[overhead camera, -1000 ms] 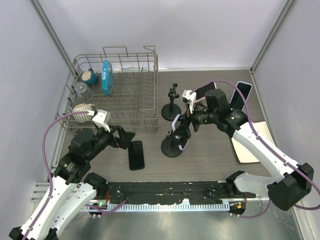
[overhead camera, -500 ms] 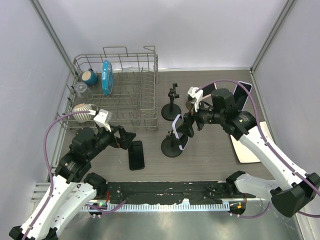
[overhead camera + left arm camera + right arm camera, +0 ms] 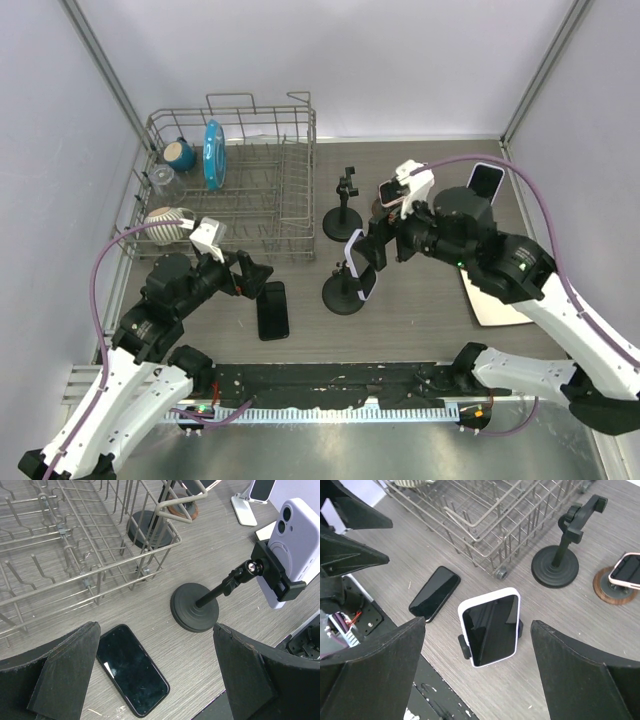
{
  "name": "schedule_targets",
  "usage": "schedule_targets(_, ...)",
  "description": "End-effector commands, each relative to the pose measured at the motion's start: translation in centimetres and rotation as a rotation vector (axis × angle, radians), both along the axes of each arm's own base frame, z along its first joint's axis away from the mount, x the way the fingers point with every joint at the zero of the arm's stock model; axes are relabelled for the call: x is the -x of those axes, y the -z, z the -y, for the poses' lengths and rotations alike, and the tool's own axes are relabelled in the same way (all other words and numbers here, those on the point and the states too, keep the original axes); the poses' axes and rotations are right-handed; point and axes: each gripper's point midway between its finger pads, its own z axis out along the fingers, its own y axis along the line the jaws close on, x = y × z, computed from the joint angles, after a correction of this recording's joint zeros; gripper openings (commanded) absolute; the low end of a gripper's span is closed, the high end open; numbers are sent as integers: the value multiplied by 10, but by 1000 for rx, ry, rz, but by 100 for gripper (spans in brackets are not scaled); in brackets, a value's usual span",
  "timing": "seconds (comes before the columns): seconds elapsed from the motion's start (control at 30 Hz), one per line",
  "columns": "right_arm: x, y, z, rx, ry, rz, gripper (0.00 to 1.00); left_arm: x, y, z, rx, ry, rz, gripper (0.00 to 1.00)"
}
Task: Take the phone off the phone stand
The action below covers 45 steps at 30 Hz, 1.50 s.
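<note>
A lavender-white phone (image 3: 357, 262) is clamped upright in a black phone stand (image 3: 343, 295) at mid-table. My right gripper (image 3: 372, 245) is open and empty just right of and above it. In the right wrist view the phone's dark screen (image 3: 491, 627) faces me, and the gripper (image 3: 477, 624) stands open on either side of it without touching. The left wrist view shows the phone's back (image 3: 295, 545) and the stand's base (image 3: 195, 612). My left gripper (image 3: 255, 275) is open and empty, and in its wrist view it (image 3: 155, 627) hovers over a black phone (image 3: 131, 667) lying flat.
A wire dish rack (image 3: 230, 190) with dishes fills the back left. An empty black stand (image 3: 343, 210) is behind the task stand. A phone on a wooden puck (image 3: 390, 190), a phone on a white stand (image 3: 484, 185) and a white pad (image 3: 490, 300) are at the right.
My right arm has risen and shifted right, and its gripper has stayed open beside the phone on the stand. The left arm has not moved.
</note>
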Motion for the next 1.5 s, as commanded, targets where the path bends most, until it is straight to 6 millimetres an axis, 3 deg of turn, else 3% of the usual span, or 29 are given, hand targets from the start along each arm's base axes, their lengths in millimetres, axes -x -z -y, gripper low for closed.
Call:
schedule_targets(0.0, -15, 15, 2, 120, 258, -26, 91, -4, -12, 4, 23, 9, 41, 100)
schedule_targets(0.07, -17, 14, 2, 135, 335, -14, 92, -5, -12, 2, 24, 1, 43, 100)
schedule_targets(0.13, -10, 15, -12, 147, 333, -5, 92, -5, -13, 2, 25, -2, 46, 100)
schedule_targets(0.17, -14, 12, -7, 154, 393, 25, 92, -4, -13, 2, 24, -2, 45, 100)
schedule_targets(0.27, -6, 18, -22, 176, 413, 38, 92, -4, -13, 1, 23, -3, 48, 100)
schedule_targets(0.5, -13, 37, -25, 311, 555, 115, 92, -4, -14, 1, 23, -4, 51, 100)
schedule_targets(0.87, -21, 72, -35, 393, 583, 131, 74, -4, -14, 1, 23, -4, 51, 100)
schedule_targets(1.17, -23, 92, -32, 467, 606, 143, 71, -4, -14, 1, 23, -4, 51, 100)
schedule_targets(1.47, -21, 95, -36, 471, 552, 142, 33, -3, -12, 5, 26, 19, 42, 100)
